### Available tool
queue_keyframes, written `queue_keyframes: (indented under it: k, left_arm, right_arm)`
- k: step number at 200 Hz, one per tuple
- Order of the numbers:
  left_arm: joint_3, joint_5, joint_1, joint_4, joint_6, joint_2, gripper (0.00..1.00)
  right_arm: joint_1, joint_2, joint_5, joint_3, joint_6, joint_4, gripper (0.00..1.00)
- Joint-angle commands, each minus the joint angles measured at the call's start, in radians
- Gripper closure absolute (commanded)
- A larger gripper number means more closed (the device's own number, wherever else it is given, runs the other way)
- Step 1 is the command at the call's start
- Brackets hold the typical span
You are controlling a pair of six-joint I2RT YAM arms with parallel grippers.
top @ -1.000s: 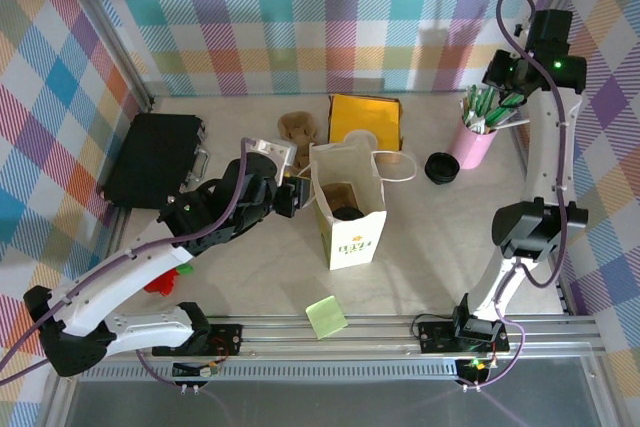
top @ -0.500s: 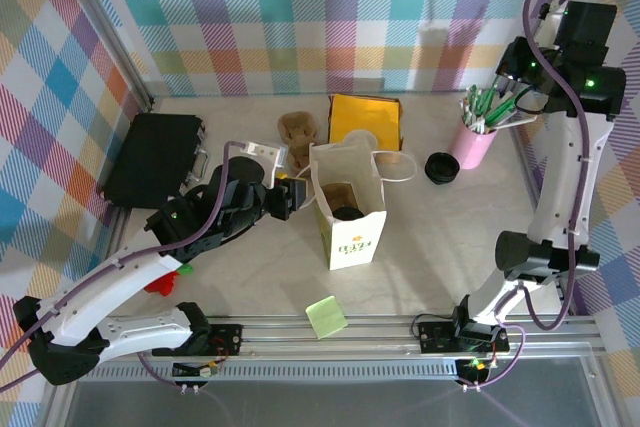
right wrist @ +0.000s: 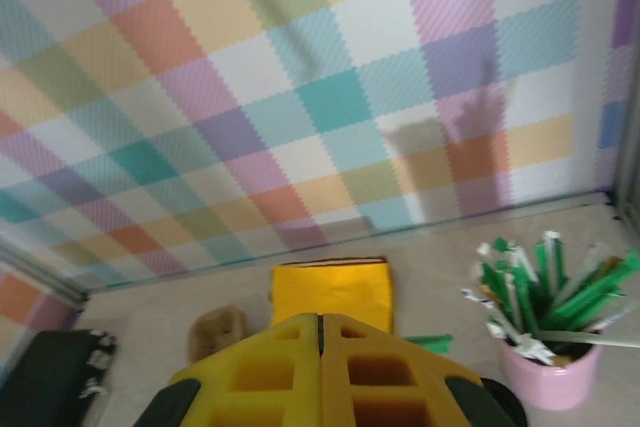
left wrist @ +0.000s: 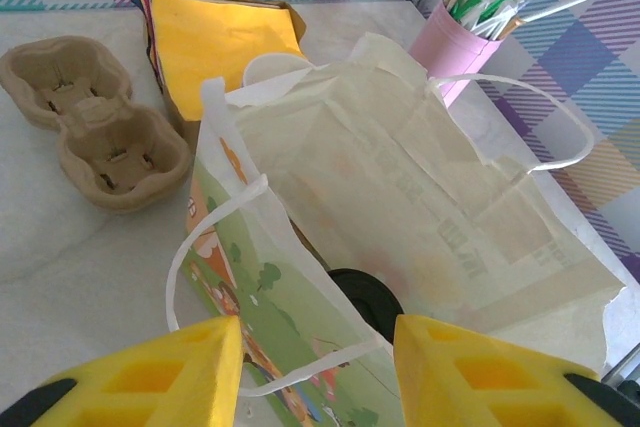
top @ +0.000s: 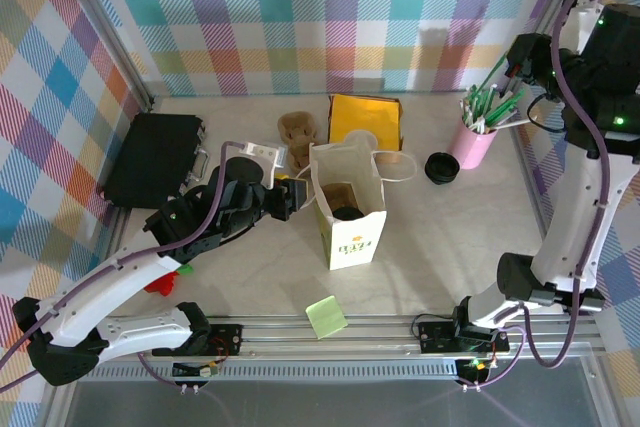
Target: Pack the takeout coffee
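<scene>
Beige table [top: 450,247] enclosed by plaid walls. At centre stands an open paper bag [top: 348,209], upright, with a black round object [left wrist: 365,297] on its floor; what it is cannot be told. The left gripper [left wrist: 318,377], fingers partly open and empty, sits at the bag's left rim. The takeout cup [top: 358,137], upright and apparently lidless, shows its cream rim just behind the bag, beside the yellow napkins [top: 366,112], so the bag stands between cup and left gripper. A black lid [top: 440,167] lies between the bag and the pink pen cup [top: 475,142]. The right gripper [right wrist: 320,322], fingers pressed together on a green straw, hangs high at upper right, the nearer one to the lid. The pulp carrier [top: 295,130] is left of the cup.
</scene>
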Motion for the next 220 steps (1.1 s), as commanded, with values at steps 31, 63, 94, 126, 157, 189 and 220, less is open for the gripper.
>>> queue_keyframes:
  k: [31, 63, 94, 126, 157, 189, 220]
  left_arm:
    - [-0.005, 0.004, 0.012, 0.028, -0.019, -0.017, 0.56]
    - [-0.004, 0.015, 0.011, 0.036, -0.025, -0.012, 0.57]
    - [-0.003, 0.025, 0.011, 0.044, -0.03, -0.004, 0.57]
    - [-0.002, 0.038, 0.01, 0.054, -0.038, 0.005, 0.58]
    - [-0.002, 0.046, 0.011, 0.056, -0.044, 0.013, 0.58]
    - [-0.005, 0.044, 0.011, 0.057, -0.049, 0.016, 0.58]
    - [-0.005, 0.044, 0.011, 0.057, -0.051, 0.022, 0.59]
  right_arm:
    - [-0.002, -0.059, -0.457, -0.103, 0.206, 0.095, 1.0]
    - [0.069, -0.111, -0.534, -0.212, 0.259, 0.147, 1.0]
    - [0.218, -0.149, -0.505, -0.278, 0.258, 0.159, 1.0]
    - [0.375, -0.166, -0.385, -0.342, 0.2, 0.12, 1.0]
    - [0.524, -0.191, -0.127, -0.464, 0.146, 0.117, 1.0]
    - [0.645, -0.191, 0.006, -0.556, 0.13, 0.149, 1.0]
    - [0.722, -0.174, 0.069, -0.609, 0.104, 0.183, 1.0]
